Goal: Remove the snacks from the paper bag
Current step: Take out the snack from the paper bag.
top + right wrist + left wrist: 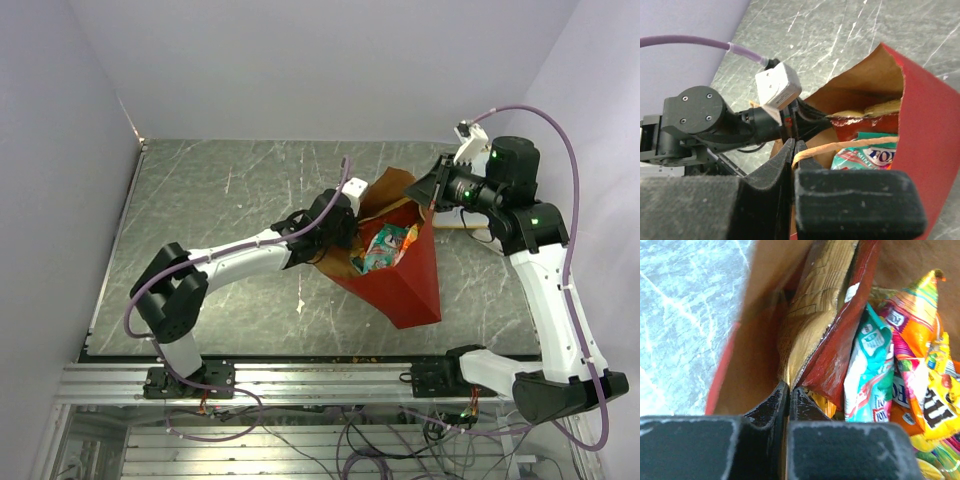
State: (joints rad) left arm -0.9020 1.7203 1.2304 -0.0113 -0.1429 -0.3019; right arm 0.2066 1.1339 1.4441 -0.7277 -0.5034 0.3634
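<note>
Grey marbled worktop (230, 200) with pale lilac walls (300, 60) behind it, and honestly a lot of this is hard to read. From the top camera the snacks (385, 248) are just a small colourful blob in the mouth of the paper bag (415, 280), right of centre. The bag's bottom and whatever lies deeper in it are hidden. The left tool (338, 240) has its fingertips lost behind the bag's rim in that view.

The left wrist camera helps more, although the tool's own black body blocks the bottom of the frame. Its jaws are practically shut, with only a sliver of gap. They pinch the lower corner of a red-and-gold packet (815, 320) that stands up against the bag's brown inner wall. To the right are a teal packet (867, 375), an orange packet (920, 325) and a yellow packet (940, 405) crammed together. Their lettering is cut off, so I can't read any brand.

The right tool (430, 195) sits at the bag's upper edge, upper right of the top view. On its own camera the jaws are closed tight on the thin tan handle (812, 150), which loops out to the right across the bag's opening. There's brown paper right by the fingertips too, but I can't tell if it's caught in the grip. The bag's red side fills the right of that frame and runs off the edge.
</note>
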